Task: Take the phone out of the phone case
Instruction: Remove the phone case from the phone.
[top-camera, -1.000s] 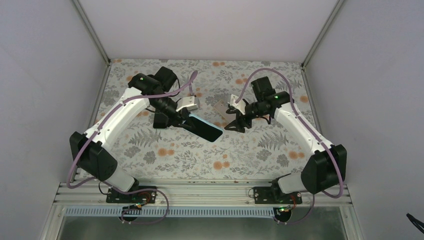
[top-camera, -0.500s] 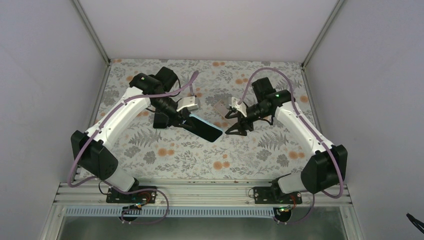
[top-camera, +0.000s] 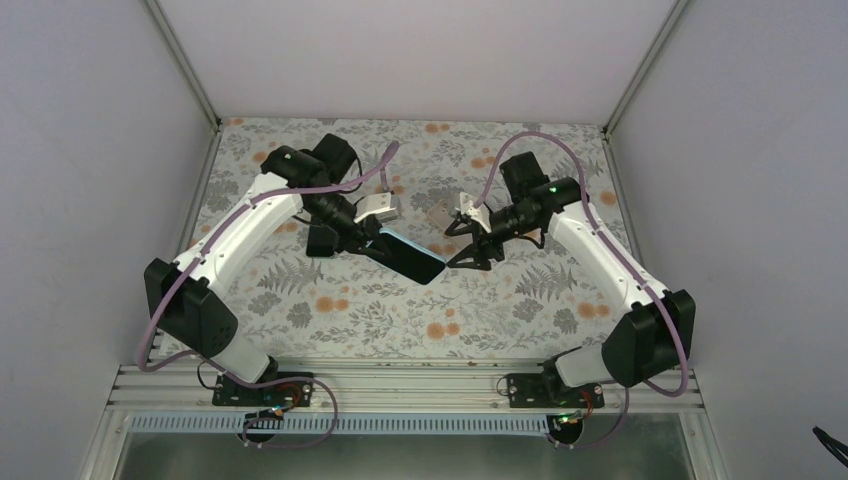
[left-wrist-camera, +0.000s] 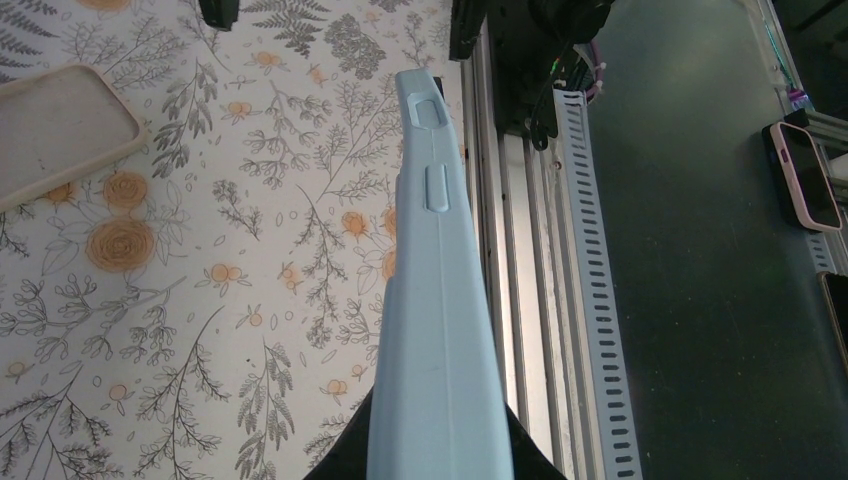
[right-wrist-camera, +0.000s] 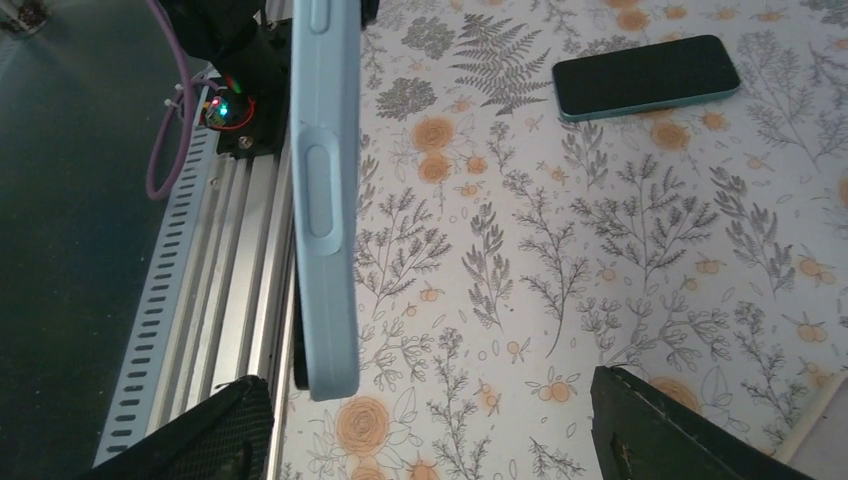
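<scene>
The phone case (left-wrist-camera: 435, 300) is a pale blue, matte, rubbery shell with rounded corners and raised oblong button bumps along its thin edge. It is lifted off the worktop (top-camera: 400, 320), which is covered in a flat grey-and-orange floral print. From above, the phone (top-camera: 408, 258) shows as a glossy dark face framed by the blue rim, so it sits inside the case.

The left claw (left-wrist-camera: 430, 458) is clamped on the near end of the case, with a dark finger pressed to each broad face. It holds the case edge-up, slanting towards the right arm.

The right claw (right-wrist-camera: 430, 440) is spread wide. Its two black fingers (right-wrist-camera: 690, 430) stand well apart, and the free end of the case lies between them, nearer one finger. Whether it touches cannot be told.

An empty beige phone case (left-wrist-camera: 55, 125), speckled and soft-cornered, lies flat on the worktop beyond the two claws. A second dark phone with a teal edge (right-wrist-camera: 647, 77) also lies flat on the print.
</scene>
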